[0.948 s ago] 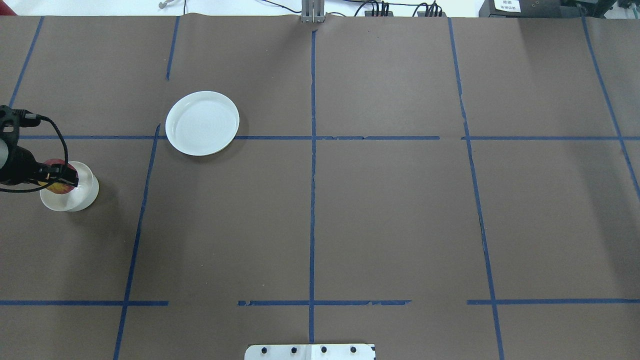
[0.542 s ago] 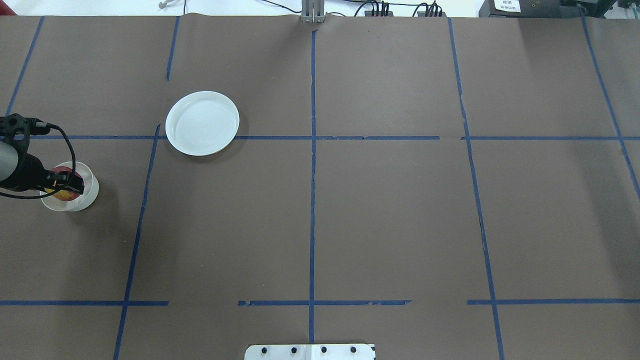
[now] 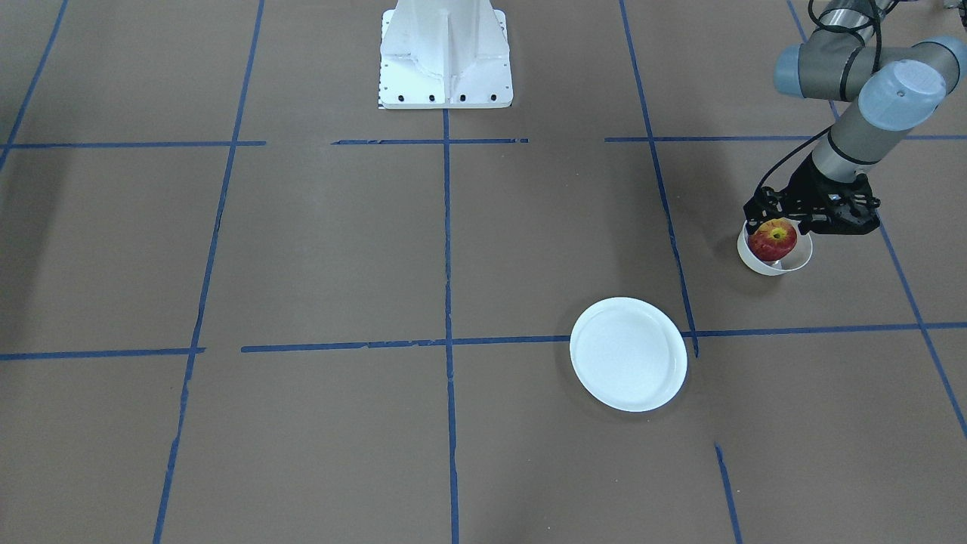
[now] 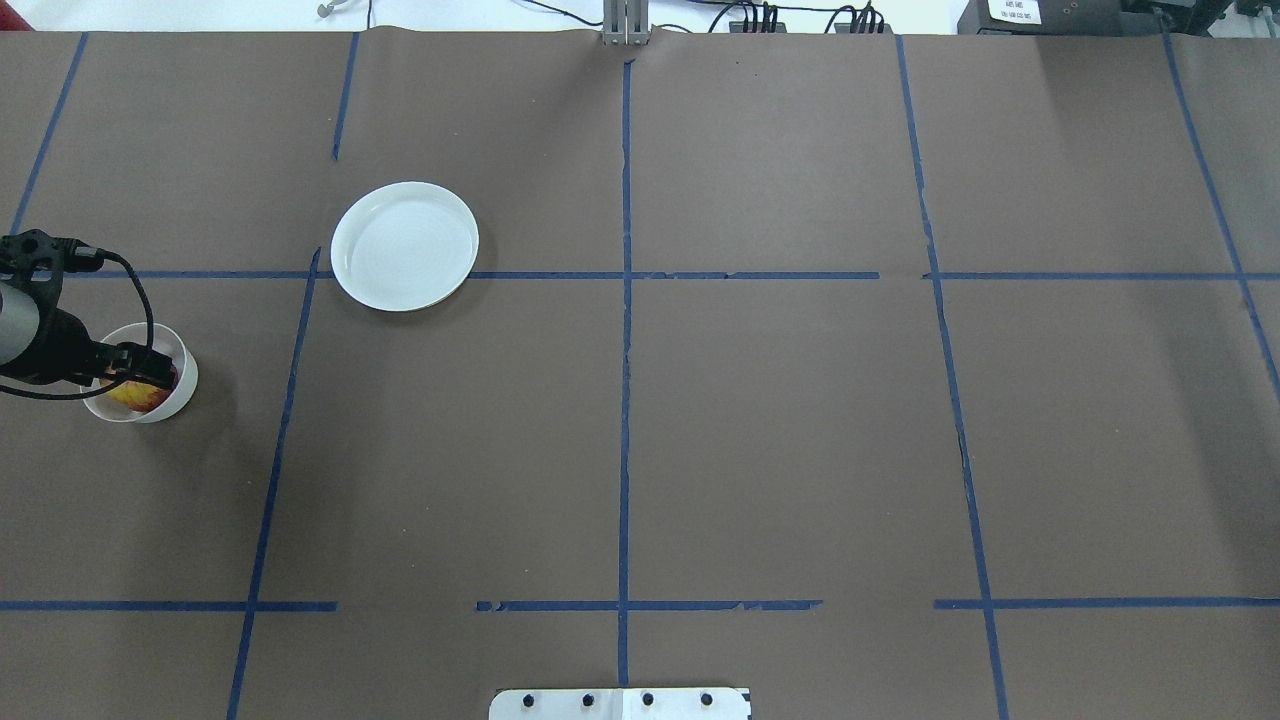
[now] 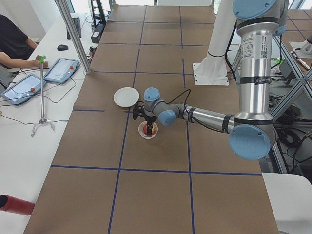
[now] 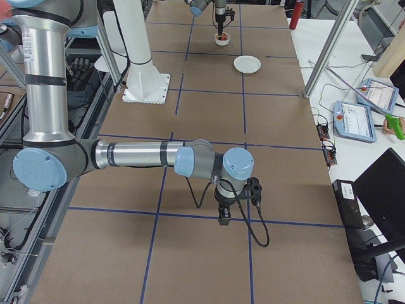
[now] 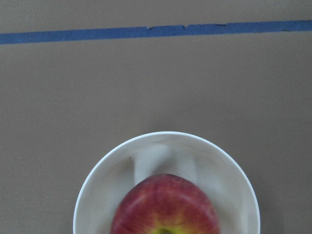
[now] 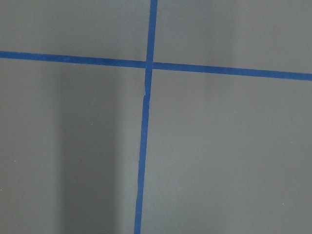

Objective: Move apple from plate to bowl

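The red apple (image 3: 772, 239) with its yellow-green dimple sits low inside the small cream bowl (image 3: 778, 267) near the table's left edge. My left gripper (image 3: 776, 225) reaches down into the bowl, and its fingers are open. In the overhead view the gripper (image 4: 150, 378) covers part of the apple (image 4: 135, 398) and the bowl (image 4: 188, 378). The left wrist view shows the apple (image 7: 165, 204) within the bowl (image 7: 102, 195). The white plate (image 3: 628, 353) lies bare, apart from the bowl. My right gripper (image 6: 223, 218) shows only in the exterior right view; I cannot tell its state.
Brown paper with blue tape lines (image 4: 624, 300) covers the table. The robot's white base (image 3: 446, 53) stands at the near middle edge. A person sits at tablets (image 5: 29, 80) on a side bench.
My left gripper has opened fully and barely moved. The apple now sits deeper in the bowl. The plate has not moved.
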You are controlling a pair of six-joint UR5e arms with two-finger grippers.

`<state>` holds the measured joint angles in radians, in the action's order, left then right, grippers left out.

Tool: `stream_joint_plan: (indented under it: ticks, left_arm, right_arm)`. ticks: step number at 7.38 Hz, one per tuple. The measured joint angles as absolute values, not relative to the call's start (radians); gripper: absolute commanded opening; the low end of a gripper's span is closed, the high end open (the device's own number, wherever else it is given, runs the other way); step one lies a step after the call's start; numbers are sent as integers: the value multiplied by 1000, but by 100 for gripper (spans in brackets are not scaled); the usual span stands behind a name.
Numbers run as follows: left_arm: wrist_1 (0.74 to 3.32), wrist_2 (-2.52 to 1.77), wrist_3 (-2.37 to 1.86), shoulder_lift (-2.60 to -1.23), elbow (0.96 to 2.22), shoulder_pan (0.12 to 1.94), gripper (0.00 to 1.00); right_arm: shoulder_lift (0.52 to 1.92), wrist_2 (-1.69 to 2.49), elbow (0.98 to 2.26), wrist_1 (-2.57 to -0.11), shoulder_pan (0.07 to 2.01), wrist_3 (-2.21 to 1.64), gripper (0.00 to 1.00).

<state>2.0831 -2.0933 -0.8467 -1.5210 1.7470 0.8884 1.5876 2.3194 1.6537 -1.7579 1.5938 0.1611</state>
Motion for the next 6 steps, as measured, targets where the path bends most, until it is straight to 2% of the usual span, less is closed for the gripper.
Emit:
stream_joint_plan:
  ticks: [3, 6]
  left_arm:
    - [2065, -2172, -839, -1517, 1844, 933, 100]
    - [2056, -2197, -614, -1527, 1859, 1066, 100]
  right_arm:
    - [1588, 2319, 1654, -1758, 1594, 161, 100]
    - [1588, 2319, 1654, -1758, 1594, 161, 100]
